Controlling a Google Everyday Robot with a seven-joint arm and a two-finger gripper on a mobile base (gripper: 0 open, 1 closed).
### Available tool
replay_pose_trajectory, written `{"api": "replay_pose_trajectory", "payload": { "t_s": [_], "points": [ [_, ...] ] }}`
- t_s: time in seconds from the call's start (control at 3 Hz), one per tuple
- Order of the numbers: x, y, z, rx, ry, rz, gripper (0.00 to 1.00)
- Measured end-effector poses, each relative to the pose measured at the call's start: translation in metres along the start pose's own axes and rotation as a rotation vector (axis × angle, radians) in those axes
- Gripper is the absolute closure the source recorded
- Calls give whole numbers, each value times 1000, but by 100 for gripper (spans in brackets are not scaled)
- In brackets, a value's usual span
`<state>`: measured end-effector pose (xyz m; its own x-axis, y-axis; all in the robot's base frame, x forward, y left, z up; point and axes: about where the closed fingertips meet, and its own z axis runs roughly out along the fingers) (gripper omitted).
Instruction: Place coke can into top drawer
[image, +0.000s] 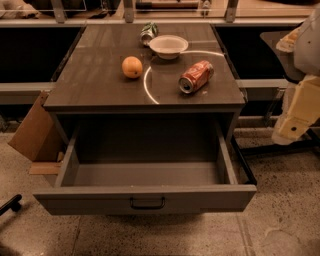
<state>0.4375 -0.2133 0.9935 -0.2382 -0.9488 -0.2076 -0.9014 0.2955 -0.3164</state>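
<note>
The coke can (196, 76) is red with white lettering and lies on its side on the right part of the dark cabinet top (95, 85), its silver end facing front-left. The top drawer (145, 198) stands pulled open below the top, with its grey floor showing and a dark handle (147, 202) at the centre of its front panel. My gripper (296, 116), a pale yellow and white piece, hangs at the right edge of the view. It is to the right of the cabinet, apart from the can, and holds nothing that I can see.
An orange (132, 67), a white bowl (168, 46) and a green-and-silver can (148, 32) lying on its side sit on the cabinet top. A cardboard sheet (31, 131) leans at the cabinet's left. A dark table (278, 44) stands at the right, behind my arm.
</note>
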Motion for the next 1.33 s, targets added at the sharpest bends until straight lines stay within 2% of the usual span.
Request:
{"api": "replay_pose_trajectory", "payload": {
  "t_s": [1.0,1.33],
  "points": [
    [-8,-12,9,-12,-34,-37,0],
    [-21,-29,24,-6,-95,-98,0]
  ]
}}
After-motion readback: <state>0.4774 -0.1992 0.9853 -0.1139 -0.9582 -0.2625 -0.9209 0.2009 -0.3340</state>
